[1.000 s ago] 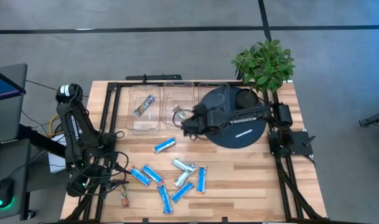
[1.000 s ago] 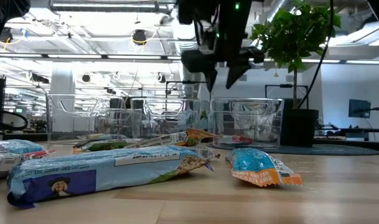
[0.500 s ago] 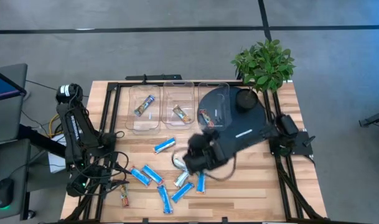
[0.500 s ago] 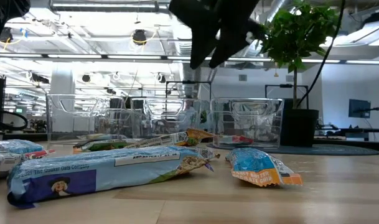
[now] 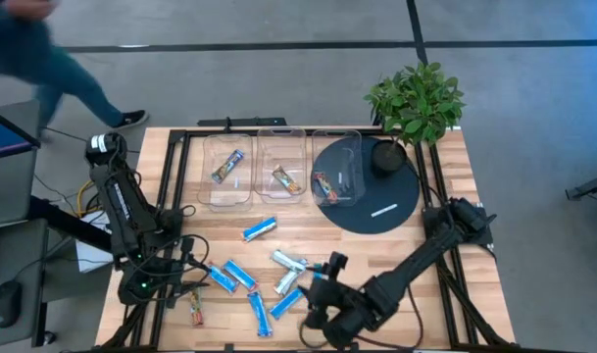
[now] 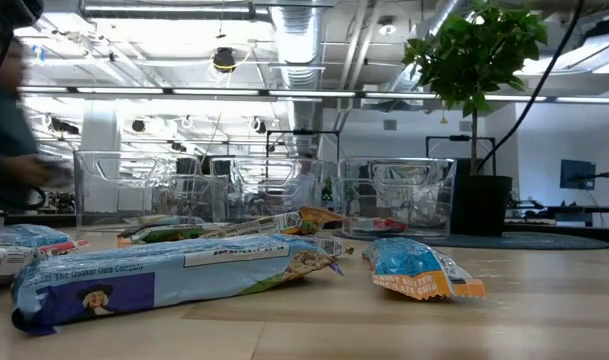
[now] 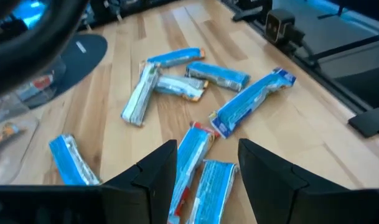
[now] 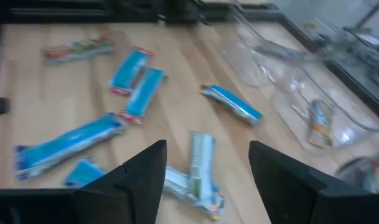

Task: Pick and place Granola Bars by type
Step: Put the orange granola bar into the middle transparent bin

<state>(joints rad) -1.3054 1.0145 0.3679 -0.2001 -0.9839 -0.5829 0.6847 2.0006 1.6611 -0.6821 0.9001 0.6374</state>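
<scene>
Granola Bars lie loose on the wooden table (image 5: pixel 376 250): blue ones (image 5: pixel 259 229) (image 5: pixel 241 275) (image 5: pixel 286 300), silvery ones (image 5: pixel 288 260), and an orange-red one (image 5: pixel 196 310). Three clear bins at the far side each hold a single bar: (image 5: pixel 227 165), (image 5: pixel 285 180), (image 5: pixel 325 184). My right gripper (image 5: pixel 316 294) hangs open over the near edge beside the pile; a silvery bar (image 8: pixel 201 155) shows between its fingers (image 8: pixel 149 168), well below them. My left gripper (image 5: pixel 166 282) stands open at the near left, above blue bars (image 7: pixel 192 155). The low view shows no gripper.
A potted plant (image 5: pixel 416 98) stands at the far right corner, on a black round mat (image 5: pixel 376 196) bearing a small white mark (image 5: pixel 381 210). A person (image 5: pixel 43 59) walks past beyond the far left corner. Bare wood lies right of the pile.
My right gripper has swung from above the bins at the far side across the table to its near edge, beside the loose bars. It turned as it went and has stayed open. It has left the low view. A person has come into view at the far left.
</scene>
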